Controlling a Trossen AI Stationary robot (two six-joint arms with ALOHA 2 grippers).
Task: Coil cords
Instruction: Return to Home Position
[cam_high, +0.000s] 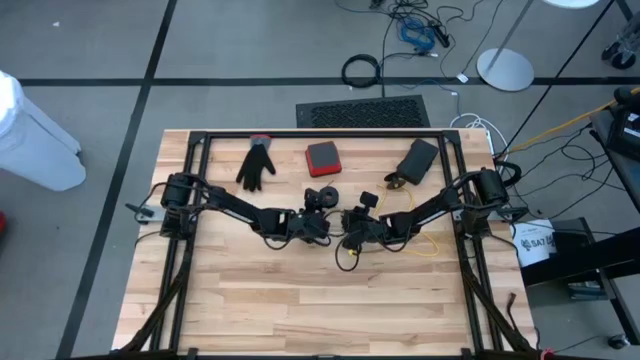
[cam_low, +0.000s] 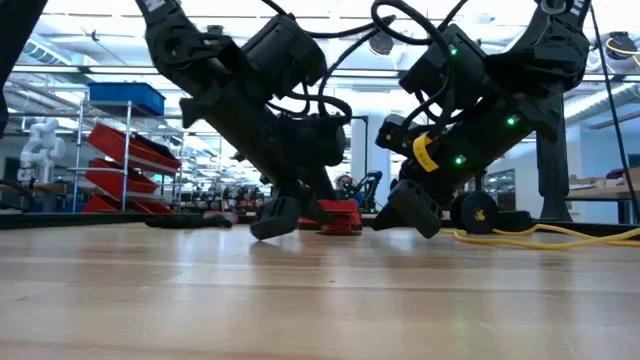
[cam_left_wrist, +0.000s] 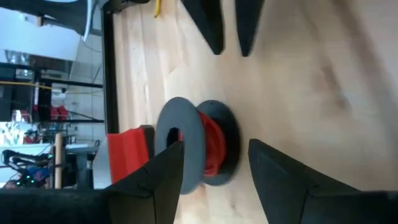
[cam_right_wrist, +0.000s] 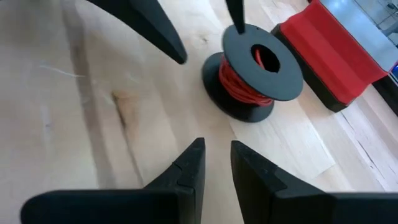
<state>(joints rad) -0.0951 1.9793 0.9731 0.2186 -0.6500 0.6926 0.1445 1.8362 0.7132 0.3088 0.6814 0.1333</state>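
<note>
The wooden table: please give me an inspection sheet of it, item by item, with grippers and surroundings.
Surface: pale wooden tabletop, no spill seen.
Job's things: black plastic spool wound with red wire, standing on one flange; thin yellow cord loose by the right arm.
Clutter: black glove, flat red box, dark pouch near the far edge.
Grippers: left gripper open, empty; right gripper slightly open, empty; both facing the spool.
Cables: black cable ring on the floor.
Surroundings: shelves with red bins.

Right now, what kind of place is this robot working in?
Likely a robotics lab or workshop: shelved red storage bins, a white robot arm behind, loose cables on the floor.
</note>
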